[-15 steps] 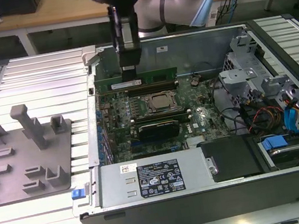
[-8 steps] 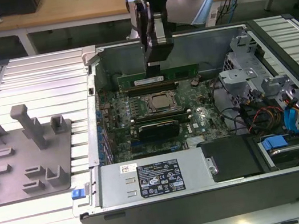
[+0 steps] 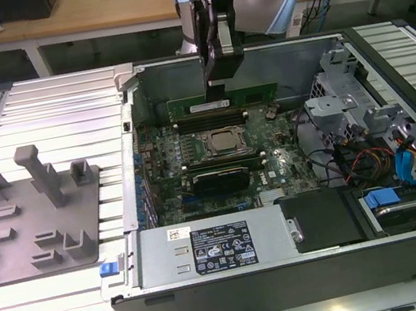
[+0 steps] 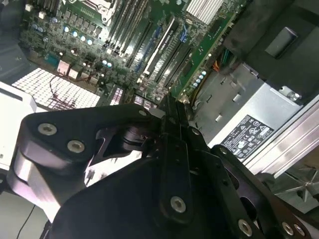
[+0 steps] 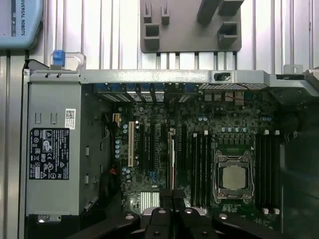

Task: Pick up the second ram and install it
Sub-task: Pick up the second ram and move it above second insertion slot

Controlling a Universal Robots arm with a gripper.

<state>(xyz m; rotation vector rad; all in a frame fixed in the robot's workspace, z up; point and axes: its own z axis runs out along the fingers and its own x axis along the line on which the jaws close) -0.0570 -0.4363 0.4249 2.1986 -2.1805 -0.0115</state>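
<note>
Green ram (image 3: 254,96) stands on edge just past the processor's (image 3: 218,144) far side, exterior view | long axis parallel to that side | your end effector (image 3: 220,85) directly above, clamped on its middle

You are facing an open computer case (image 3: 296,289) lying on the slatted table (image 3: 47,111), with the fixture plate (image 3: 26,244) sitting on the exterior view's left of it. Inside, the processor (image 3: 226,143) is sitting mid-board, the power supply (image 3: 208,248) lying along the near wall, the drive cage (image 3: 337,112) standing on the exterior view's right. The second ram (image 3: 250,98) is standing on edge directly under the gripper (image 3: 221,82), just beyond the processor.
</note>
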